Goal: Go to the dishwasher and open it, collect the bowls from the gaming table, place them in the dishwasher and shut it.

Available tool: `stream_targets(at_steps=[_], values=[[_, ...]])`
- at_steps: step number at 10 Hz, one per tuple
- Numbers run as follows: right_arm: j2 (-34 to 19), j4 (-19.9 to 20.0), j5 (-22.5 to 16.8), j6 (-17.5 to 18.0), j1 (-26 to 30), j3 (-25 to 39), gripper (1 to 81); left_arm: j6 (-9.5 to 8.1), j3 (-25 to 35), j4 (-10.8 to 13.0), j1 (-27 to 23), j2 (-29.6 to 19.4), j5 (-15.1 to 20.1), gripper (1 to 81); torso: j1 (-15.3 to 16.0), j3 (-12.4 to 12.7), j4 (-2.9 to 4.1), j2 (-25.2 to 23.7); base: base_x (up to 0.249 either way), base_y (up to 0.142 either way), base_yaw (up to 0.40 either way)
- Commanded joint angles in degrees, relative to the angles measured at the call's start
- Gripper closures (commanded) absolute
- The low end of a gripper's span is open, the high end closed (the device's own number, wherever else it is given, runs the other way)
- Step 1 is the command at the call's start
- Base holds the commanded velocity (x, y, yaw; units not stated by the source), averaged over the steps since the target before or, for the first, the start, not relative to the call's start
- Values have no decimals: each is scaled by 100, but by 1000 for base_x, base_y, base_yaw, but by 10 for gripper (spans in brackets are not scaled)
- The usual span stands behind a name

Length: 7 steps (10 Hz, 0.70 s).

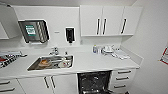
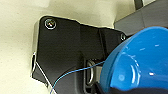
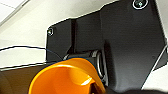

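Lower centre of the head view: dishwasher (image 1: 94,82) standing open, a dark glinting cavity under a smooth white countertop (image 1: 100,63). Left of it, sunk into that top, a rectangular stainless sink (image 1: 51,62) with shiny walls and some dishes inside, a chrome tap (image 1: 54,51) behind. Flat white upper cabinets (image 1: 110,20) at upper right, with slim dark bar handles; white drawers (image 1: 123,78) to the right of the dishwasher. On the wall, a black soap dispenser (image 1: 69,34) and a metal-fronted towel dispenser (image 1: 33,31).

Lower right of the left wrist view: blue bowl (image 2: 136,62), round, glossy plastic, seen close up against the arm's dark plate. Left gripper's fingers hidden, so cannot tell whether clamped on it or spread.

Bottom centre of the right wrist view: yellow bowl (image 3: 67,77), orange-tinted, smooth, with a thin curved rim, also close against the dark plate. Right gripper's fingers likewise not made out; grip cannot be told.
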Motion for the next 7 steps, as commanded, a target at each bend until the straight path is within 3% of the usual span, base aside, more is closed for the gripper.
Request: stream_targets(at_steps=[1, 7], values=[[-35, -88, -224, -28, 175, 32, 811, 15, 69, -8, -189, -126, 207, 811, 3, 0, 0, 0, 127, 0, 0], [-18, -88, -224, -28, 174, 15, 811, 24, 69, -8, -189, -117, 207, 811, 3, 0, 0, 0, 124, 0, 0]])
